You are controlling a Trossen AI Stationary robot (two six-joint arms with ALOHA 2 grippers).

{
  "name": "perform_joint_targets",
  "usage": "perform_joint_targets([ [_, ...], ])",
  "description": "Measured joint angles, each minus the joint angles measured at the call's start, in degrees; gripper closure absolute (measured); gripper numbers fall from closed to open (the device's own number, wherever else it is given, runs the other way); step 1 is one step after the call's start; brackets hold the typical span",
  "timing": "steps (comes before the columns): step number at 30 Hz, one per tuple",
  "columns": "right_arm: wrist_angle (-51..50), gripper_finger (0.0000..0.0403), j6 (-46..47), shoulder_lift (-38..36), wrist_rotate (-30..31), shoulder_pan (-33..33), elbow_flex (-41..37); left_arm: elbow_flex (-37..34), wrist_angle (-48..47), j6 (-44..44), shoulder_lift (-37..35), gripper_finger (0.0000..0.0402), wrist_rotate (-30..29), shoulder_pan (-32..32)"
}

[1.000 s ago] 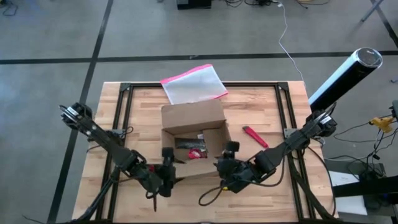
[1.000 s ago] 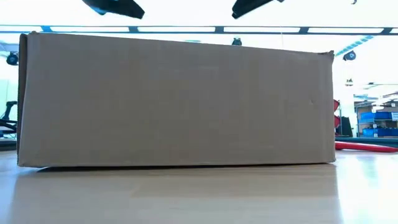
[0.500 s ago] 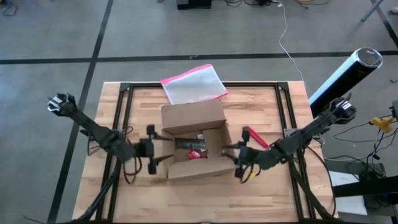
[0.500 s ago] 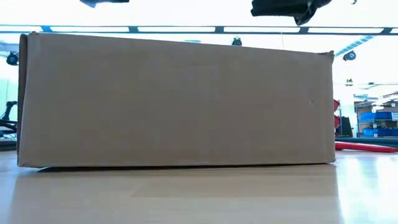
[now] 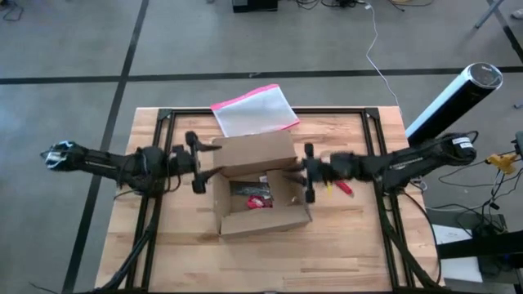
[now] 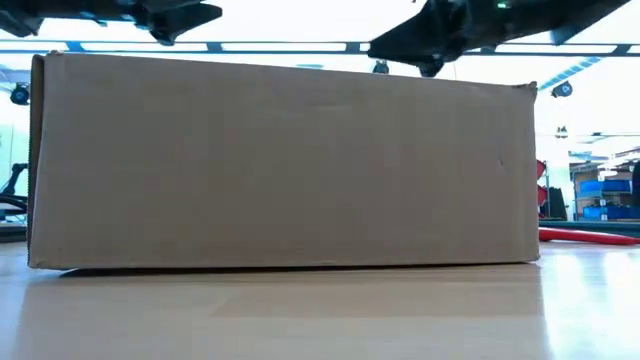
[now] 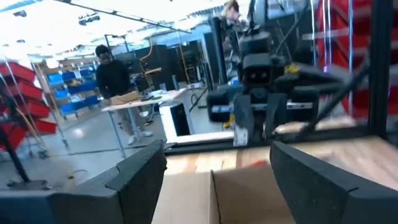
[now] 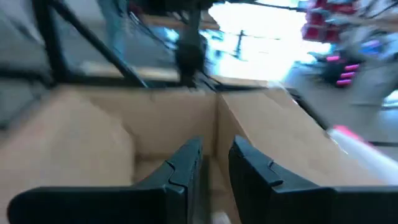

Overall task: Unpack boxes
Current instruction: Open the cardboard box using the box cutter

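Note:
The brown cardboard box (image 5: pixel 260 184) stands open in the middle of the table, flaps spread; its near wall (image 6: pixel 280 160) fills the low view. Inside lie a red item (image 5: pixel 258 201) and dark items. My left gripper (image 5: pixel 202 163) hovers open at the box's left side, pointing right, fingers (image 7: pixel 134 180) spread wide above the cardboard. My right gripper (image 5: pixel 299 172) is at the box's right wall, pointing left, its fingers (image 8: pixel 186 162) a narrow gap apart. Each gripper faces the other across the box. My left gripper touches nothing that I can see. My right gripper has its fingertips at the top of the box's right wall (image 5: pixel 296 181); whether they touch the cardboard, I cannot tell.
A pink-edged translucent pouch (image 5: pixel 255 110) lies at the table's far edge behind the box. A red tool (image 5: pixel 338 183) lies right of the box under my right arm. A black-and-white cylinder (image 5: pixel 453 102) stands off the right side. A person (image 7: pixel 115 81) is in the room beyond.
Both grippers have swung from the near side of the box away from each other and toward the far edge, then turned inward. They now face each other across the box's left and right sides. The box has stayed in place.

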Motion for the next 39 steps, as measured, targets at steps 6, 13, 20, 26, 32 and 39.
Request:
perform_joint_targets([
  [6, 0.6, 0.0360, 15.6, -0.2, -17.5, -10.6, 6.2, 4.2, -0.9, -17.9, 3.6, 0.0128, 15.6, 13.9],
  [13, -4.3, 0.0362, 20.7, 0.1, -18.5, -11.0, 12.9, 7.7, -1.0, -28.6, 10.0, 0.0128, 23.5, 16.8],
  [20, -14.7, 0.0345, 27.9, 3.5, -15.3, -11.0, 19.3, 11.9, -2.4, -31.8, 14.5, 0.0128, 30.8, 16.9],
  [26, -15.0, 0.0337, 33.2, 7.6, -10.0, -11.0, 23.6, 16.9, -14.6, -27.7, 15.0, 0.0128, 34.8, 16.9],
  [32, -18.2, 0.0345, 38.6, 12.9, -9.8, -10.6, 28.0, 21.4, -28.4, -21.0, 14.1, 0.0128, 36.5, 16.9],
  [39, -19.1, 0.0362, 43.8, 21.6, -19.8, -10.1, 34.9, 23.1, -36.0, -20.5, 12.5, 0.0128, 36.8, 16.9],
])
